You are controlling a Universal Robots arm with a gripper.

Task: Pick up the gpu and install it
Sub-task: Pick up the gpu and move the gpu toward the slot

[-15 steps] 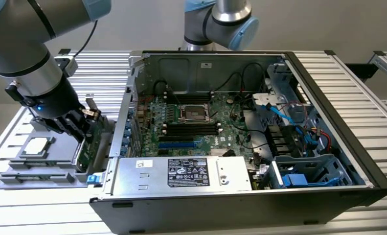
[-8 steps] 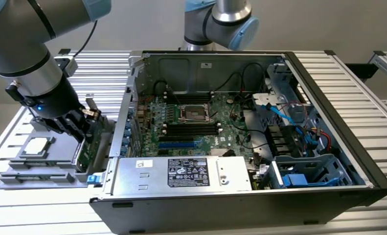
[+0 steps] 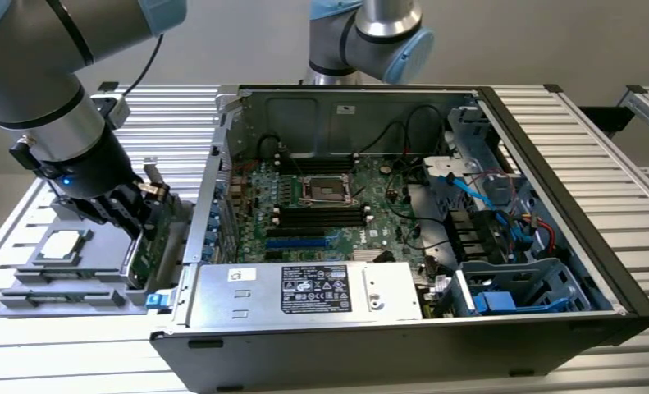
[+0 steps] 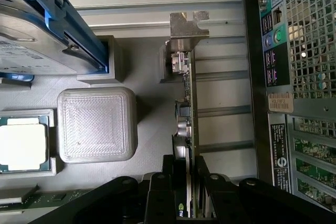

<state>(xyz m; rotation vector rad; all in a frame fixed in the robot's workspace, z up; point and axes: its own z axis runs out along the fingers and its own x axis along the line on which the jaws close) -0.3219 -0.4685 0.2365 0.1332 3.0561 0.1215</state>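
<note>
The gpu (image 3: 156, 240) stands on edge in a grey fixture (image 3: 39, 297), just outside the open computer case (image 3: 543, 156) on the exterior view's left. My gripper (image 3: 138, 215) has come down over it from above. In the wrist view the gpu (image 4: 188, 103) runs edge-on away from me, green board with small components, ending in its silver bracket (image 4: 188, 27). The black fingers (image 4: 167, 182) press against both faces of the card at its near end, so my gripper (image 4: 188, 195) is shut on it. The card's lower edge is hidden.
A silver hard drive with blue rails (image 4: 31, 40), a ribbed grey block (image 4: 97, 124) and a CPU (image 4: 23, 148) share the fixture. The case's perforated rear panel (image 4: 299, 77) is close beside the card. Inside the case lie the motherboard (image 3: 324, 205) and power supply (image 3: 302, 291). A second arm (image 3: 368, 33) stands behind.
</note>
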